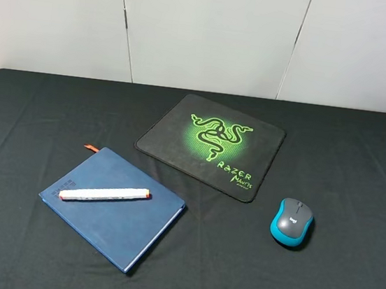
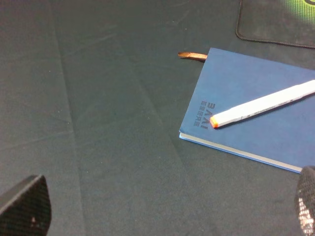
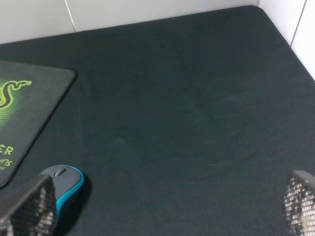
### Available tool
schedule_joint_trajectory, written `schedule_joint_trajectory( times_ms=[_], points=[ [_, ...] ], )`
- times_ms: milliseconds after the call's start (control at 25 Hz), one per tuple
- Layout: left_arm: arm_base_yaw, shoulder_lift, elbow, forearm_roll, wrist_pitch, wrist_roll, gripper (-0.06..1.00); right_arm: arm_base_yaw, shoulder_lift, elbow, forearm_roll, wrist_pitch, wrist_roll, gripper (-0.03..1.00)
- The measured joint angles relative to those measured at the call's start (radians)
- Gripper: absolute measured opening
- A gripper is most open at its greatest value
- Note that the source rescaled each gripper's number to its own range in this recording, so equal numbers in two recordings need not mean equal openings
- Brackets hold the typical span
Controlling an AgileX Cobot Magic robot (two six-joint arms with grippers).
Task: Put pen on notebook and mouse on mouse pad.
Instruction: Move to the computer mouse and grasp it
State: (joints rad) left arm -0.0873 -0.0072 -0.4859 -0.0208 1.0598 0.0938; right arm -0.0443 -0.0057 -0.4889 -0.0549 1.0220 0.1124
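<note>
Half the task looks done. The pen (image 1: 104, 194), white with orange-red tips, lies flat across the blue notebook (image 1: 120, 224), fully on the cover, nothing overhanging. The notebook sits angled toward the near-left part of the counter (image 1: 361, 151), orange ribbon sticking out at its far corner.

The mouse (image 1: 292, 221) is not on the mouse pad (image 1: 173, 131) yet. It rests on bare black cloth just off the pad's near right corner, apart from it, toward the right edge. The pad lies mid-counter, nearer the far edge, top free.

The left end effector (image 2: 165, 209) is released, fingers spread wide, grasping nothing, hanging above the cloth beside the notebook. The right end effector (image 3: 162, 206) is also released and empty, high above the table, not near the mouse. My guess is it's yet to line up for the pick.

Writing: green "RAZER" on the pad under the snake logo, with a smaller word below that I can't read surely. A small white mark on the mouse's grey top looks like "logi". Embossed letters sit near the notebook's corner, not legible.
</note>
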Motion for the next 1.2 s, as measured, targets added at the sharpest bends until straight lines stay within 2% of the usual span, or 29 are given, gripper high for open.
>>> schedule_joint_trajectory(
  times_ms=[800, 920, 1200],
  points=[
    [0.000, 0.000, 0.000, 0.000, -0.001, 0.000, 1.00, 0.000, 0.003, -0.007, -0.003, 0.000, 0.001, 1.00],
    [0.000, 0.000, 0.000, 0.000, -0.001, 0.000, 1.00, 0.000, 0.083, -0.059, 0.017, 0.001, 0.008, 1.00],
    [0.000, 0.000, 0.000, 0.000, -0.003, 0.000, 1.00, 0.000, 0.479, -0.246, 0.030, -0.004, 0.011, 1.00]
  ],
)
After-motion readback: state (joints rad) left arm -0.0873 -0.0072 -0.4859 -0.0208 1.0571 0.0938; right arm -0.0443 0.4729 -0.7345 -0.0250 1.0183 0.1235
